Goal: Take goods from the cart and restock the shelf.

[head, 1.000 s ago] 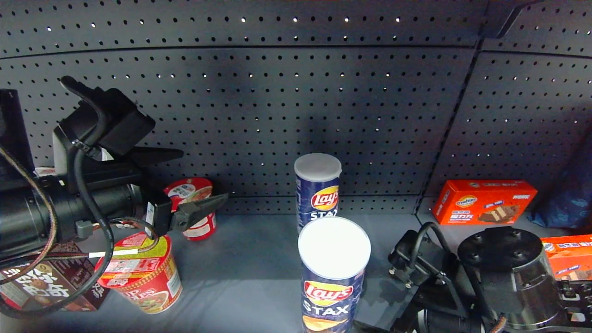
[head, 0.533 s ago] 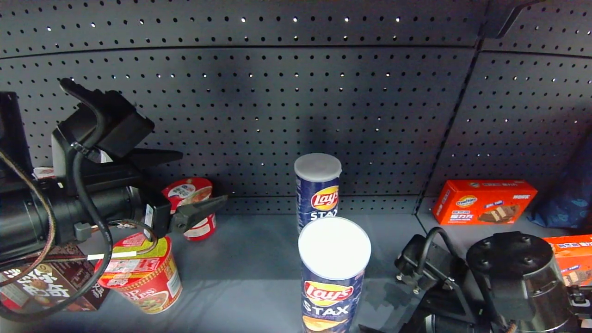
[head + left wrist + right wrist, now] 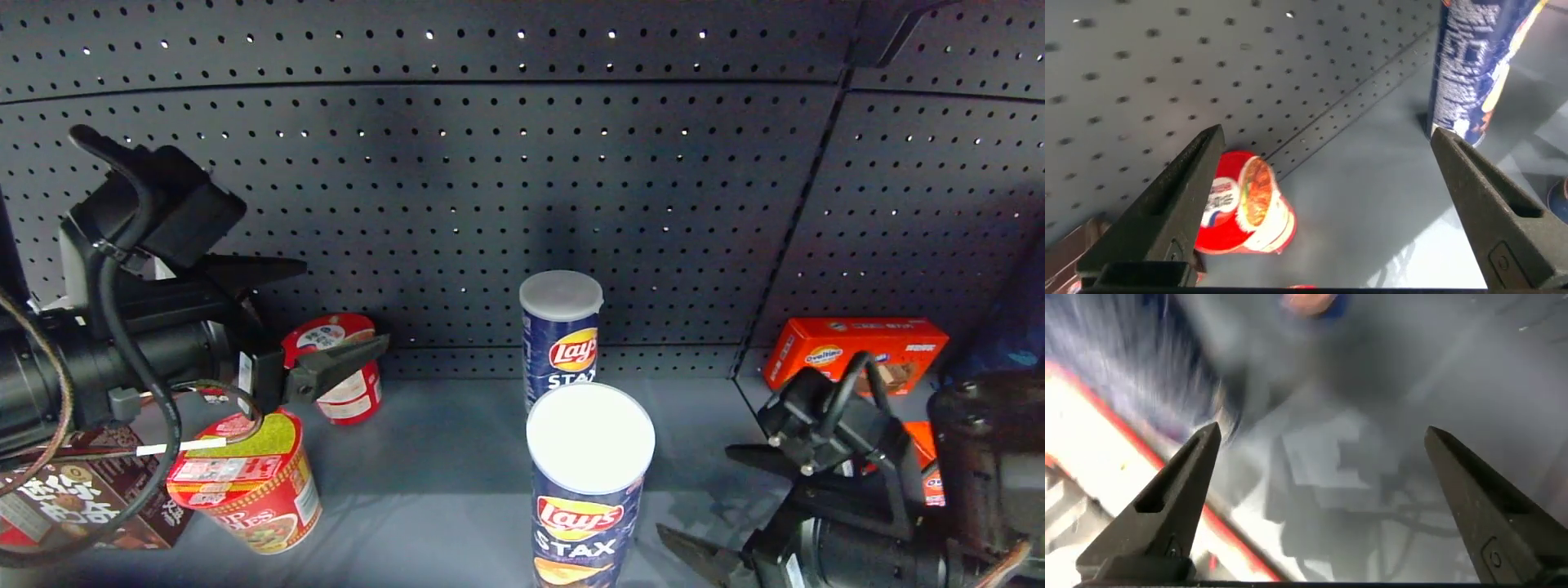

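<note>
On shelf [image 3: 1372, 196] beyond spread left tool [image 3: 1324, 135]: small noodle cup [image 3: 1245, 204], untouched; right tool [image 3: 1323, 431] spread too.

Grey shelf [image 3: 441, 457], backed by a perforated panel [image 3: 522, 180]. At centre stand two upright cans, the front chip can [image 3: 588, 490] at the lower edge of the frame and the rear chip can [image 3: 561, 335] behind it near the panel. At left are a large noodle cup [image 3: 245, 482], a small noodle cup [image 3: 347, 380] farther back and a brown box [image 3: 65, 506] in the lower left corner; at right lies an orange box [image 3: 849, 343].
</note>
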